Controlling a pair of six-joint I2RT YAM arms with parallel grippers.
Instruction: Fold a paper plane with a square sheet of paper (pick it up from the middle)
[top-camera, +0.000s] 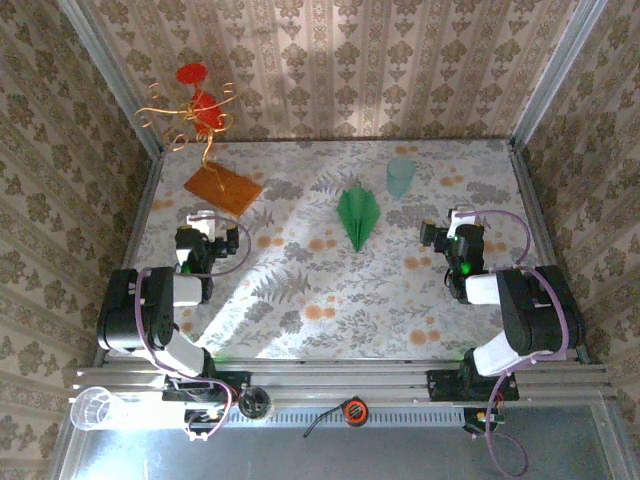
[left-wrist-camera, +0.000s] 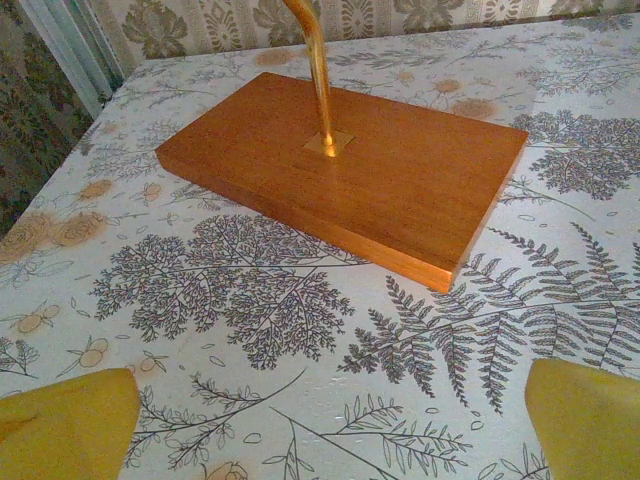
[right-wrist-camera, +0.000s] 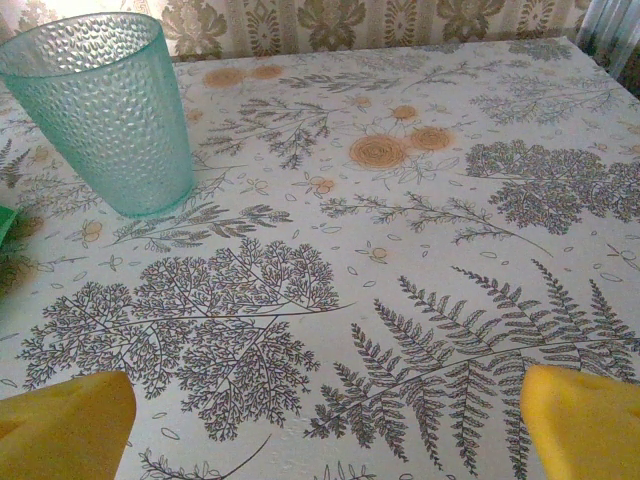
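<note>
The green paper plane (top-camera: 358, 214) lies flat in the middle of the table, a narrow dart with a centre crease, its point toward the arms. A sliver of its green (right-wrist-camera: 5, 225) shows at the left edge of the right wrist view. My left gripper (top-camera: 200, 225) hovers at the left, well apart from the plane; its yellow fingertips (left-wrist-camera: 65, 425) stand wide apart over bare tablecloth. At the right, my right gripper (top-camera: 458, 222) is likewise open, its yellow fingertips (right-wrist-camera: 585, 420) spread with nothing between them.
An orange-brown wooden board (left-wrist-camera: 345, 165) with a brass wire stem stands just ahead of the left gripper; red ornaments (top-camera: 200, 100) top the wire. A teal plastic cup (right-wrist-camera: 105, 110) stands upright beside the plane's tail, ahead-left of the right gripper. Wallpapered walls enclose the table.
</note>
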